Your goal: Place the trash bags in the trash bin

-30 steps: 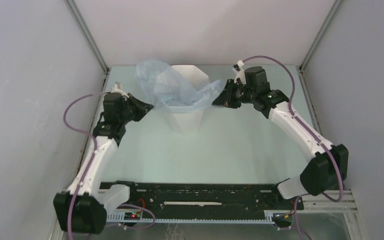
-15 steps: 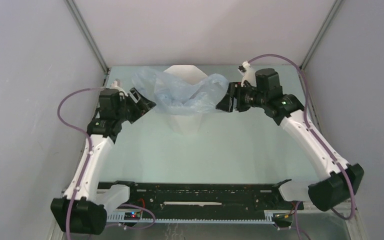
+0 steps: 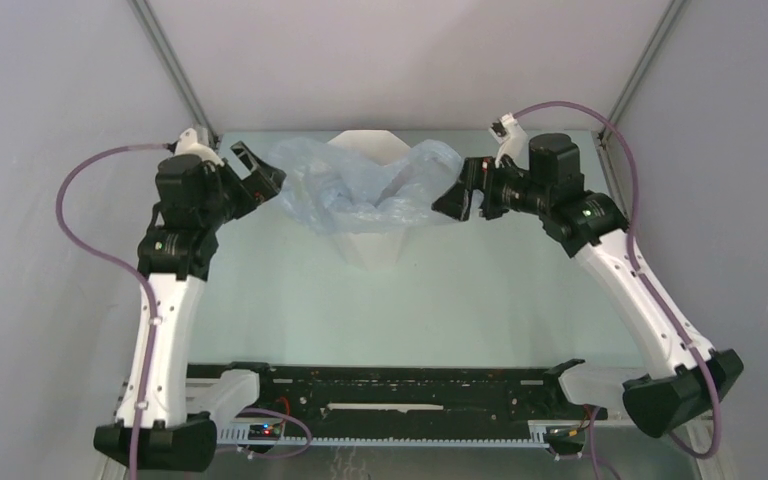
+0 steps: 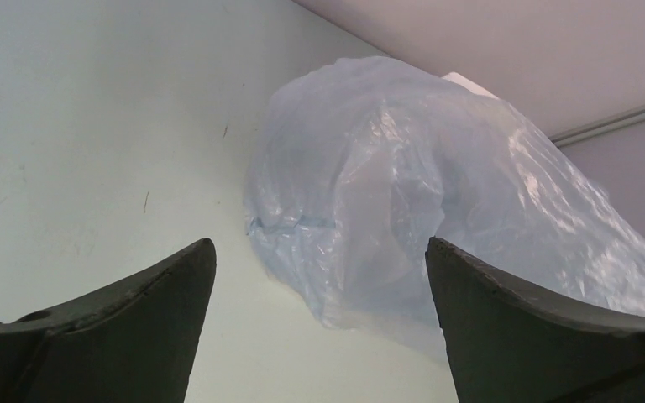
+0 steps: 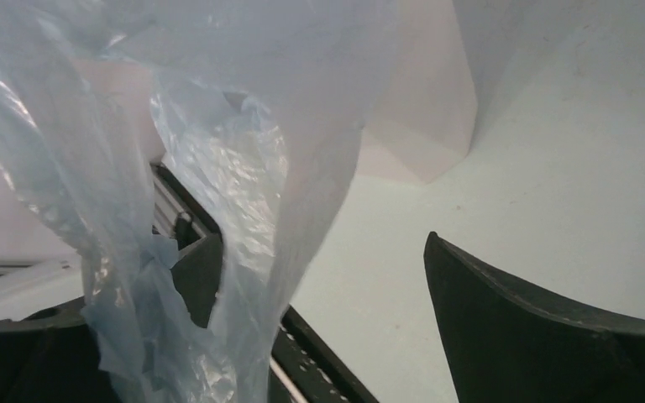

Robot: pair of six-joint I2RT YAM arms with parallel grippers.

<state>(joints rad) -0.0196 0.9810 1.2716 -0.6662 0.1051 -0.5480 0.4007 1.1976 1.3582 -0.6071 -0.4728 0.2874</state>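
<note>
The pale blue trash bag (image 3: 360,185) lies crumpled over the mouth of the white faceted trash bin (image 3: 370,240) at the table's far middle, spilling past both sides of the rim. My left gripper (image 3: 258,172) is open just left of the bag. In the left wrist view, the bag (image 4: 420,185) bulges ahead of the left gripper (image 4: 319,245), with nothing between the fingers. My right gripper (image 3: 457,195) is open at the bag's right edge. In the right wrist view, loose film of the bag (image 5: 243,168) drapes over the left finger of the right gripper (image 5: 319,241), unclamped, and the bin (image 5: 424,117) stands behind.
Grey enclosure walls and two metal corner posts (image 3: 175,75) close in the back and sides. A black rail (image 3: 400,385) with the arm bases runs along the near edge. Purple cables (image 3: 90,190) loop off both wrists.
Both grippers have opened and let go of the bag. The arms have drawn outward, away from the bin. The bag has slumped onto the bin's mouth.
</note>
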